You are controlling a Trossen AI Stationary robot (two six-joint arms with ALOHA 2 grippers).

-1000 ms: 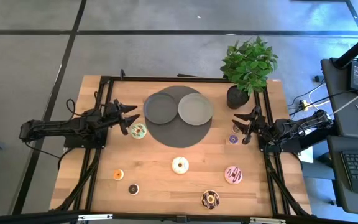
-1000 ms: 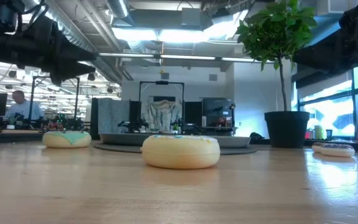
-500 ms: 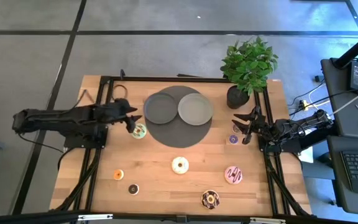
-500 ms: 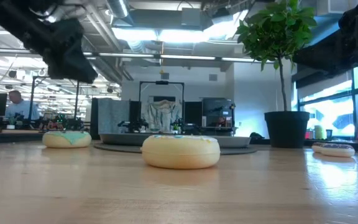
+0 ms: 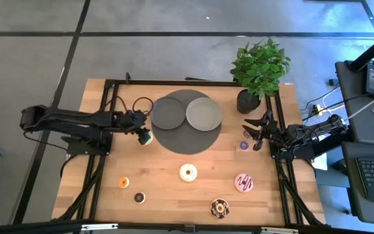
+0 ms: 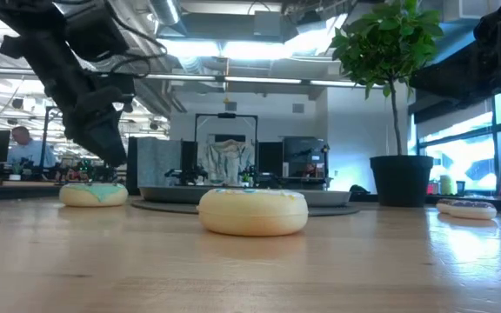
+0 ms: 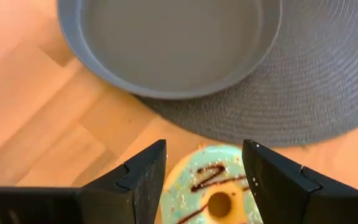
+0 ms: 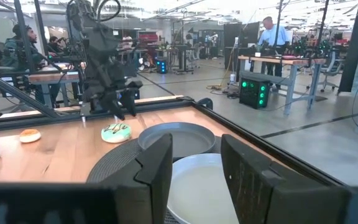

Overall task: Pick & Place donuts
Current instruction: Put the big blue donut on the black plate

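The left gripper [image 7: 204,180] hangs right over the white-green donut [image 7: 211,186], its fingers spread wide on both sides and not touching it. Just past it sit the dark grey plate [image 7: 173,46] and the round woven mat [image 7: 316,93]. Farther off on the table lie the cream donut [image 5: 187,172] and the pink donut [image 5: 243,182]. Far away waits the right gripper [image 5: 257,134], fingers spread, beside a tiny purple donut [image 5: 244,145].

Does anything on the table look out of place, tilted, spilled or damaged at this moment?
Nothing stands out. The donuts lie flat on the wooden table, the two grey plates sit level on the round mat, and the potted plant stands upright. The left gripper hangs open above the white-green donut; the right gripper waits, open, near the plant.
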